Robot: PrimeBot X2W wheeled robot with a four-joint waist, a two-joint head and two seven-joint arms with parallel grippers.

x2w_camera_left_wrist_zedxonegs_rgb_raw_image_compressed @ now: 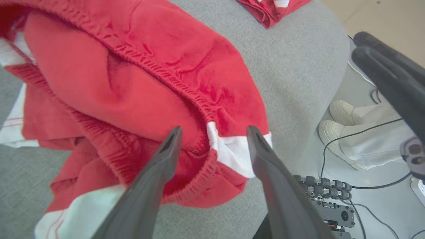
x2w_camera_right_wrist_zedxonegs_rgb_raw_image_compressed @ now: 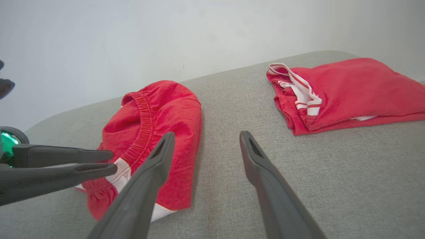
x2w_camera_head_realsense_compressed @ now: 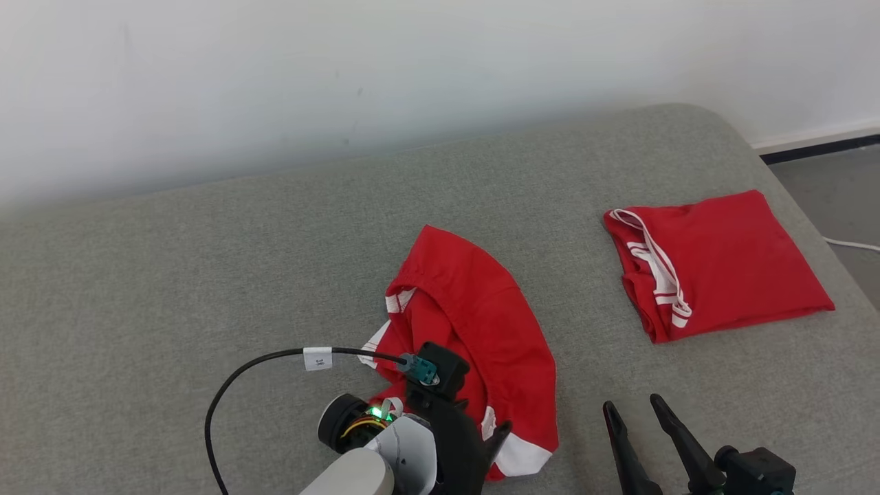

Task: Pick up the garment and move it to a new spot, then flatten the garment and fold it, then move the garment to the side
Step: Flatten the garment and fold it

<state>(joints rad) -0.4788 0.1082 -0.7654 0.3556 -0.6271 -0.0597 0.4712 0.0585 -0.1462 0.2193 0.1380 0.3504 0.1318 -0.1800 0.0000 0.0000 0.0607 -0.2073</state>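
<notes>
Grey fabric surface (x2w_camera_head_realsense_compressed: pixel 206 275), white wall (x2w_camera_head_realsense_compressed: pixel 275 69)

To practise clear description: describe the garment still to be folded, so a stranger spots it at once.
On the grey cushion, look mid-front, by the left gripper. The crumpled garment there is red with white trim; unlike the folded garment farther right, it lies bunched.

In the head view, the left arm (x2w_camera_head_realsense_compressed: pixel 447 426) covers the near part of the crumpled garment (x2w_camera_head_realsense_compressed: pixel 474 309), and the bottom edge cuts off the right pincer (x2w_camera_head_realsense_compressed: pixel 630 401) at its base. The left wrist view's top edge crops the folded garment (x2w_camera_left_wrist_zedxonegs_rgb_raw_image_compressed: pixel 272 10).
</notes>
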